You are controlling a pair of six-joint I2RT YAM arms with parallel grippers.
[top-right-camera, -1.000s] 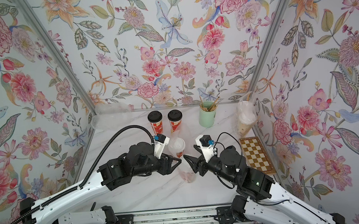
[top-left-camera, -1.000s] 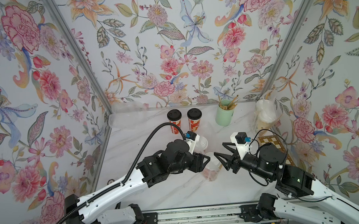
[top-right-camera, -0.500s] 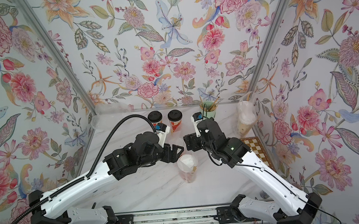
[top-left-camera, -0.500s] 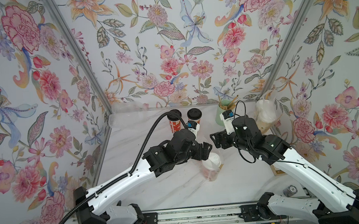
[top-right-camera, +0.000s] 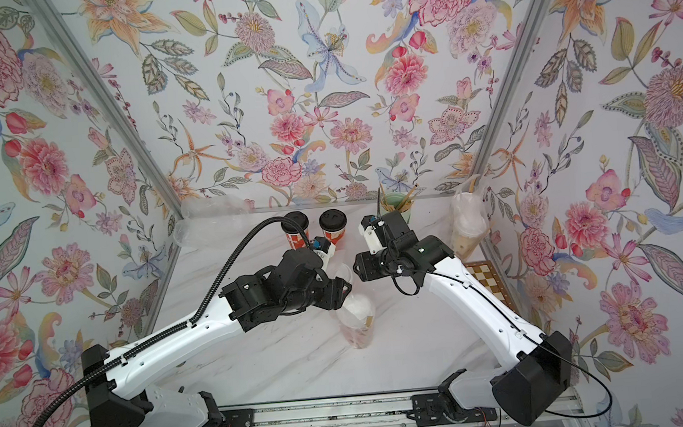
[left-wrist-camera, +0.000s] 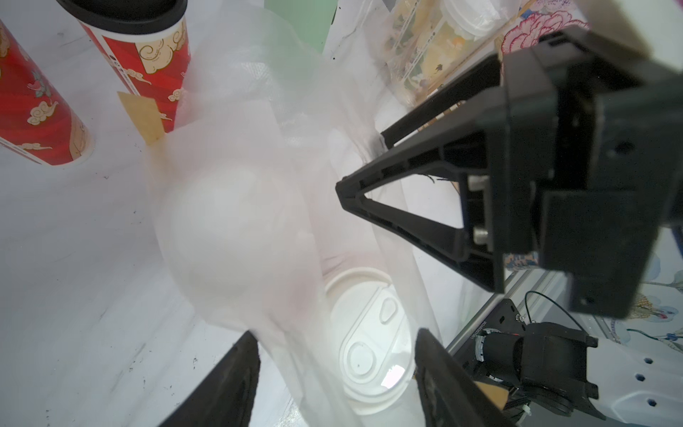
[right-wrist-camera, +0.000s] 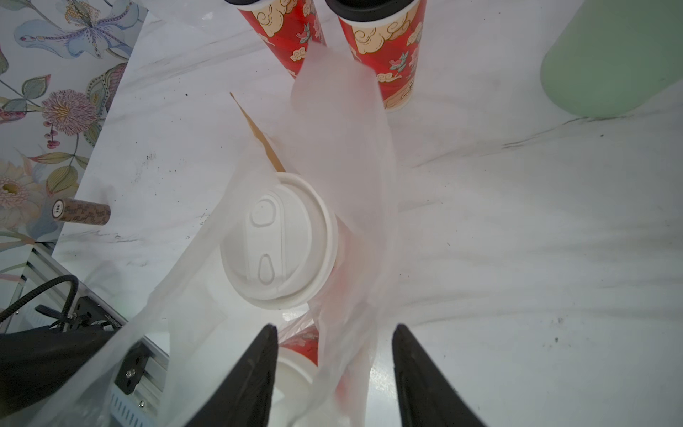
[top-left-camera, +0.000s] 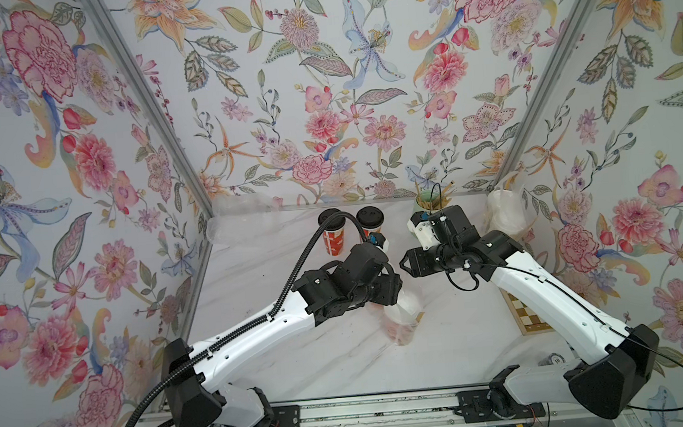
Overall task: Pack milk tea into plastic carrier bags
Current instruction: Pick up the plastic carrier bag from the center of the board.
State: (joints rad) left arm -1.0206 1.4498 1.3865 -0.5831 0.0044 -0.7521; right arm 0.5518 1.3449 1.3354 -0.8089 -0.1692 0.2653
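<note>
A clear plastic carrier bag (top-left-camera: 404, 314) stands mid-table with two red milk tea cups in it. One white lid (right-wrist-camera: 281, 244) shows plainly, and the other lid (left-wrist-camera: 229, 229) shows through the film. My left gripper (left-wrist-camera: 334, 334) hovers just above the bag, open, with loose bag film running up between its fingers. My right gripper (right-wrist-camera: 336, 327) faces it from the other side, also open, a strip of the bag's handle rising between its jaws unpinched. Two black-lidded red cups (top-left-camera: 333, 234) (top-left-camera: 370, 222) stand behind the bag.
A mint-green cup of straws (top-left-camera: 430, 201) stands at the back. A second bag holding pale cups (top-left-camera: 506, 210) leans in the back right corner. Spare bags (top-left-camera: 244, 216) lie back left. A chessboard (top-left-camera: 527, 312) and a small cork-like roll (top-left-camera: 553, 359) sit at the right.
Both wrists have come lower above the bag. The right arm swung over and down from the front right to the bag's far right side. The bag and its cups stayed put.
</note>
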